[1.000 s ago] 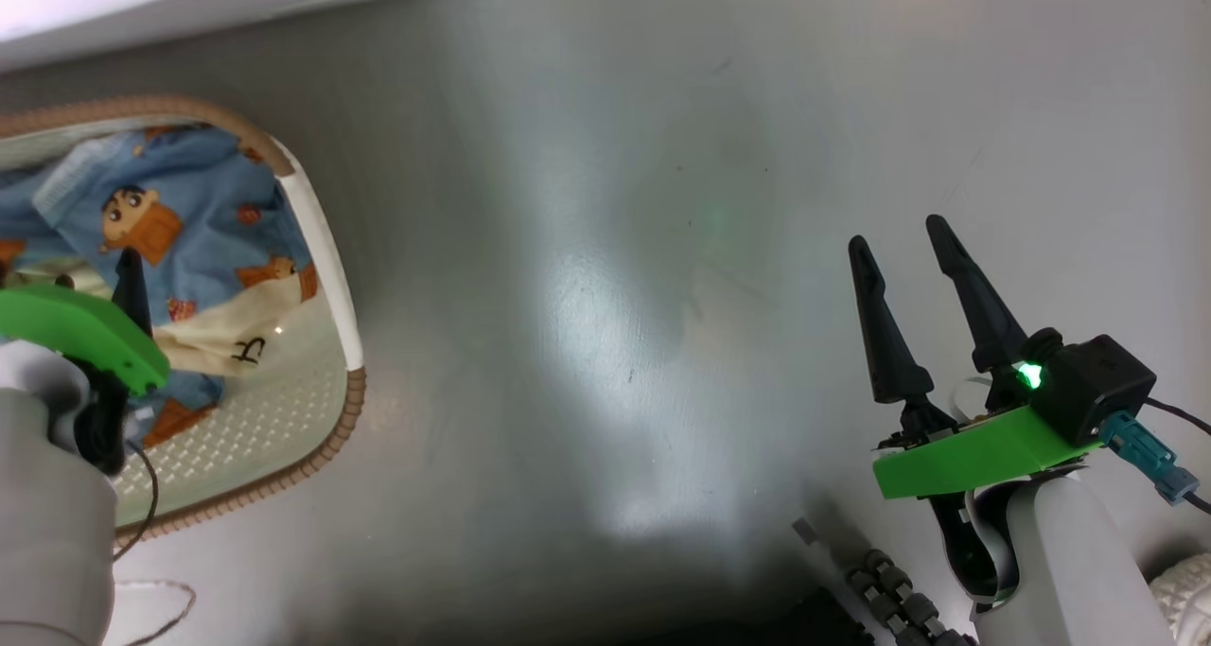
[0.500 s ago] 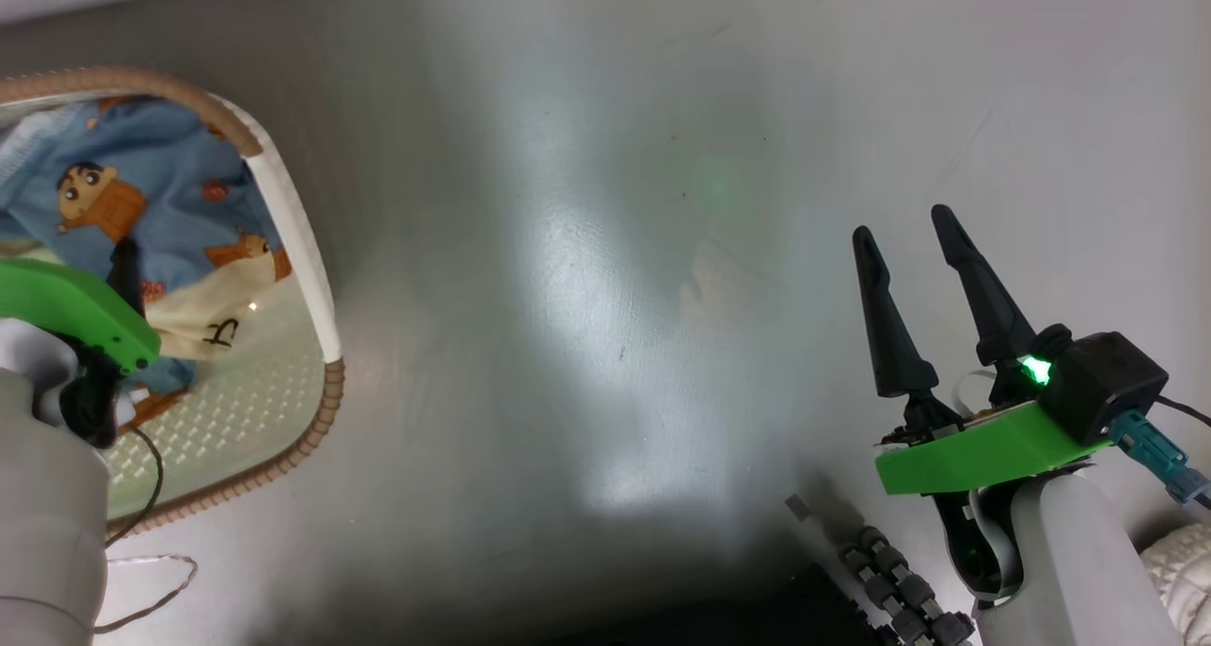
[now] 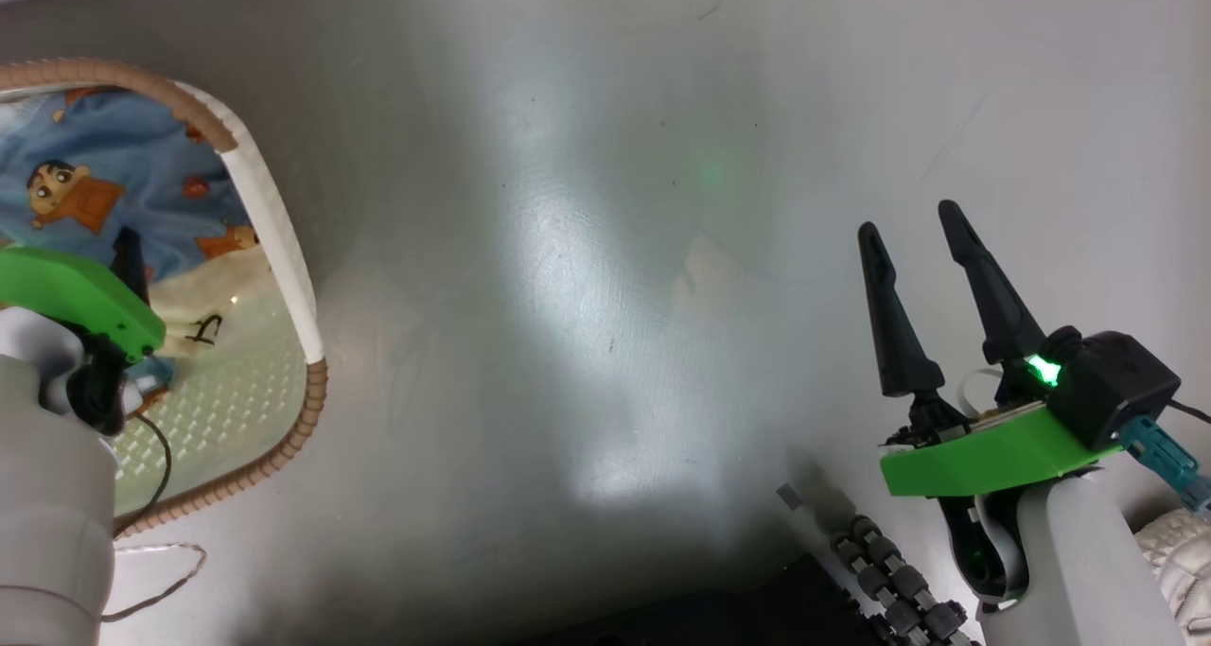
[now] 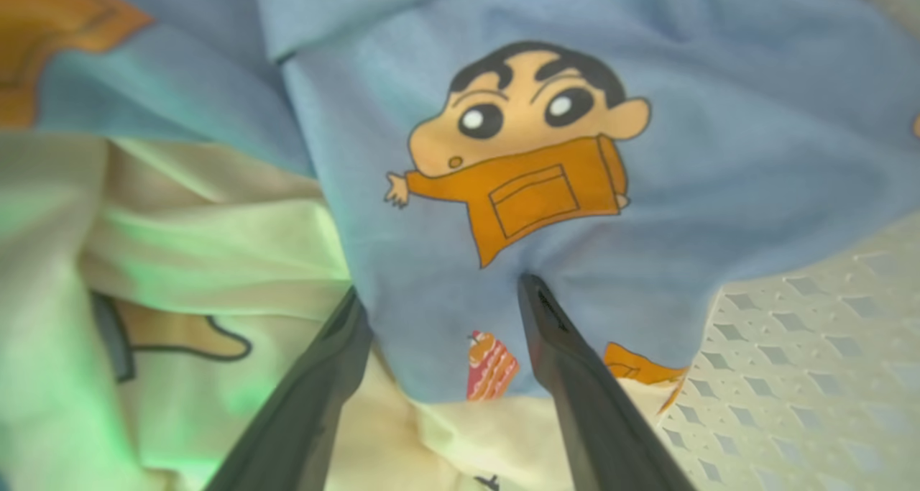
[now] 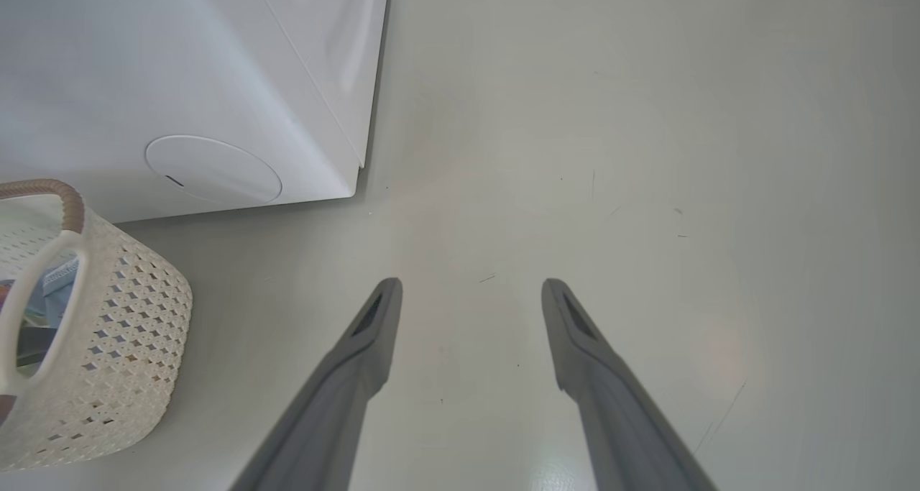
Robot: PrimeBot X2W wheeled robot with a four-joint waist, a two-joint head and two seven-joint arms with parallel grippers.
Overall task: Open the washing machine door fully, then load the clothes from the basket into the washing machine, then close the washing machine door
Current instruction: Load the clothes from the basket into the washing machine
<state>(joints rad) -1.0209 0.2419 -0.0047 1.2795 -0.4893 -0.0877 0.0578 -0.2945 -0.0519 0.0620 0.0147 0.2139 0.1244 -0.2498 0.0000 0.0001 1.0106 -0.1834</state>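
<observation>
- Clothes (image 4: 503,153) lie heaped in the basket (image 3: 270,211), straight under the left gripper (image 4: 440,290). They are light blue fabric printed with a cartoon figure in an orange top and a small red cake, lying over a cream piece (image 4: 215,246) with black marks.
- Left gripper: its fingers are spread wide and clamp nothing. One tip lies over the cream piece, the other over the blue fabric, and the blue hem runs between them. Whether the tips touch the cloth cannot be told.
- Right gripper (image 3: 908,220) hangs over bare grey floor (image 3: 605,296), well apart from the basket. Its two dark fingers are spread wide with nothing between them.
- Basket: it stands on the floor at the robot's left. Its brown woven-look rim, white handle and perforated bottom show in the head view, and its perforated cream wall shows in the right wrist view.
- Washing machine (image 5: 144,60) stands beyond the basket, near it. Its white front carries a round flap (image 5: 213,169) low down.
</observation>
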